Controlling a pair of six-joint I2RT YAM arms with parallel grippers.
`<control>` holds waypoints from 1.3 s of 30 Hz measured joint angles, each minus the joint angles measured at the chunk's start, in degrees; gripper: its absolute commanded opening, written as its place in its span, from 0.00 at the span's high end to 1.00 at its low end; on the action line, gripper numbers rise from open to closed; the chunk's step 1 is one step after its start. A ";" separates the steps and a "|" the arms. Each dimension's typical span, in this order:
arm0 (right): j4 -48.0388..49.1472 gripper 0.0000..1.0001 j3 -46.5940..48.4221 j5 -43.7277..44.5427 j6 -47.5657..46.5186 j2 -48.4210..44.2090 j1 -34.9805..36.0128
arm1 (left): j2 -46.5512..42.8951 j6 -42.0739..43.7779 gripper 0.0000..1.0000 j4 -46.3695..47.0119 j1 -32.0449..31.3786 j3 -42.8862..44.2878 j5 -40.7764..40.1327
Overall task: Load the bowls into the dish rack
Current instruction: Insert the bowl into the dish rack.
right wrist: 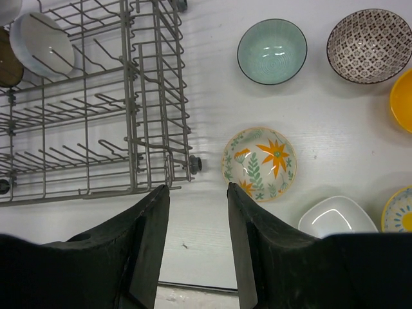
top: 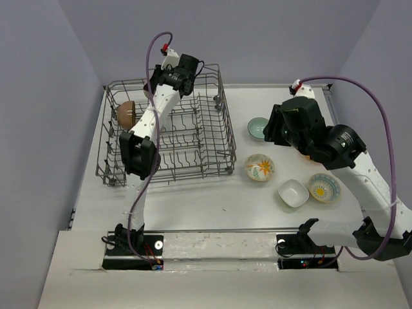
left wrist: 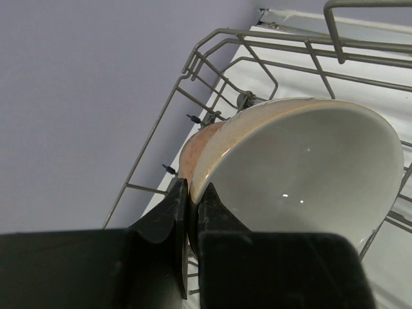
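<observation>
The grey wire dish rack stands at the left of the table. My left gripper reaches into its far side, left of centre, shut on the rim of a bowl that is beige outside. In the left wrist view this bowl is white inside, tilted on edge, its rim pinched at my gripper. My right gripper hangs open and empty above the table; its wrist view shows a floral bowl, a teal bowl and a squarish white bowl below.
A dark patterned bowl, an orange-yellow bowl and a yellow-patterned bowl lie at the right. A pale bowl stands on edge among the rack's tines. Purple walls close in on the left and back.
</observation>
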 measured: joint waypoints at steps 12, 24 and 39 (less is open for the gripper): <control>0.39 0.53 -5.11 -2.34 0.00 -4.15 0.02 | 5.90 1.99 1.00 -1.20 -5.57 1.11 -10.29; 0.33 0.52 -9.44 -5.51 -0.46 -7.93 0.02 | 4.83 57.44 1.00 62.73 -8.85 -22.36 -17.29; 0.92 0.52 -11.69 -7.48 -1.29 -9.75 0.02 | 3.76 95.45 1.00 105.77 -9.31 -25.62 -21.79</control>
